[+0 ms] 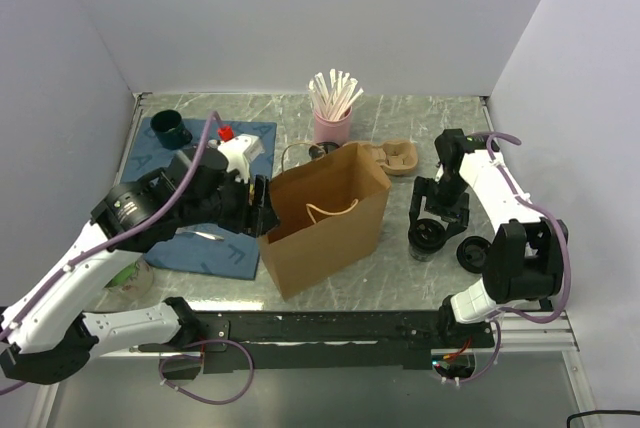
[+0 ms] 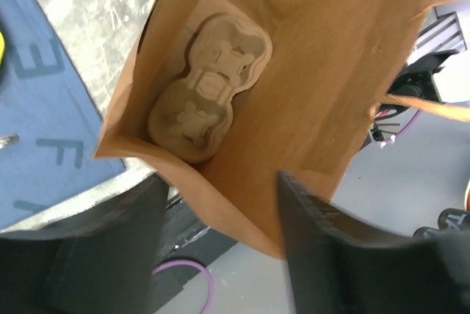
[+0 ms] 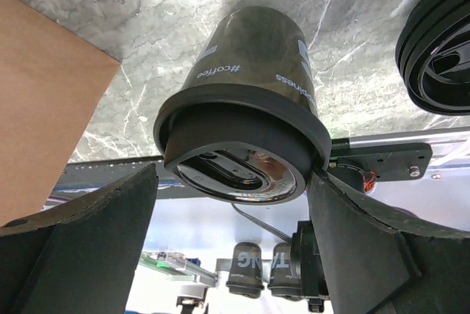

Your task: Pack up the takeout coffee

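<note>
A brown paper bag [image 1: 325,218] stands open in the middle of the table. In the left wrist view a moulded pulp cup carrier [image 2: 209,86] lies on the bag's floor. My left gripper [image 1: 258,206] is at the bag's left rim, open, and the rim's corner [image 2: 220,204] hangs loose between the fingers. The coffee cup [image 3: 253,72], dark with a black lid [image 3: 242,119], stands on the table right of the bag. My right gripper [image 1: 432,223] straddles its lid, open; the right finger [image 3: 352,241] touches the lid, and the left finger [image 3: 95,233] is just off it.
A second pulp carrier [image 1: 398,158] lies behind the bag. A pink cup of stir sticks [image 1: 332,113] stands at the back. A loose black lid [image 1: 475,253] lies right of the cup. The blue mat [image 1: 200,238] on the left holds a dark cup [image 1: 170,128].
</note>
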{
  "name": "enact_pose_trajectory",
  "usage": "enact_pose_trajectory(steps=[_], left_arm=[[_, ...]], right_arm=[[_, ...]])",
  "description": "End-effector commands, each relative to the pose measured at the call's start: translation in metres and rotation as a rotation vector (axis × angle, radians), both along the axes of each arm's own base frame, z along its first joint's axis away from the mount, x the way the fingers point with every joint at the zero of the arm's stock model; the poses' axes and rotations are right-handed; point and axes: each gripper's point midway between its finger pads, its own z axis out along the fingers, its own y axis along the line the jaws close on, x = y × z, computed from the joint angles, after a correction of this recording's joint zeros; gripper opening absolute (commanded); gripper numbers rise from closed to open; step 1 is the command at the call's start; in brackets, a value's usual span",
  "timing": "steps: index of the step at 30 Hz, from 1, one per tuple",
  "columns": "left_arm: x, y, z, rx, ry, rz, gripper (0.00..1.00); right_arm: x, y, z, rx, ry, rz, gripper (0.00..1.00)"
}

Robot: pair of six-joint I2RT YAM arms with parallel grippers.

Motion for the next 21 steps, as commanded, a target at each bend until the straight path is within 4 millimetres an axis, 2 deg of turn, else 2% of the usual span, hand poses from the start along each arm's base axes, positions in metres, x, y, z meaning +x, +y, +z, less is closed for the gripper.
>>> enact_pose_trajectory(steps=[1,3,6,10,13,15,16,21], left_arm=[[0.006,-0.001,0.045,-0.094,-0.129,-0.001,0.70],[0.011,0.003,0.062,-0.122,-0.192,0.019,0.79],[0.013,0.005,0.089,-0.178,-0.260,0.029,0.86],[0.011,0.000,0.120,-0.234,-0.335,-0.017,0.88],[0.012,-0.012,0.126,-0.235,-0.358,-0.087,0.87],[0.017,-0.023,0.121,-0.215,-0.351,-0.123,0.85],[0.016,-0.029,0.127,-0.232,-0.361,-0.149,0.84],[0.036,-0.064,0.135,-0.212,-0.442,-0.203,0.83]], right_arm=[[0.002,-0.003,0.018,-0.010,-0.056,-0.021,0.89],[0.002,-0.004,0.022,-0.016,-0.058,-0.022,0.88],[0.002,-0.005,0.028,-0.021,-0.079,-0.027,0.88],[0.000,-0.008,0.027,-0.036,-0.077,-0.032,0.89],[0.003,-0.010,0.029,-0.054,-0.090,-0.059,0.91],[0.007,-0.009,0.036,-0.055,-0.112,-0.086,0.96],[0.008,-0.007,0.039,-0.043,-0.122,-0.098,0.98],[0.023,0.004,0.051,0.049,-0.202,-0.165,1.00]])
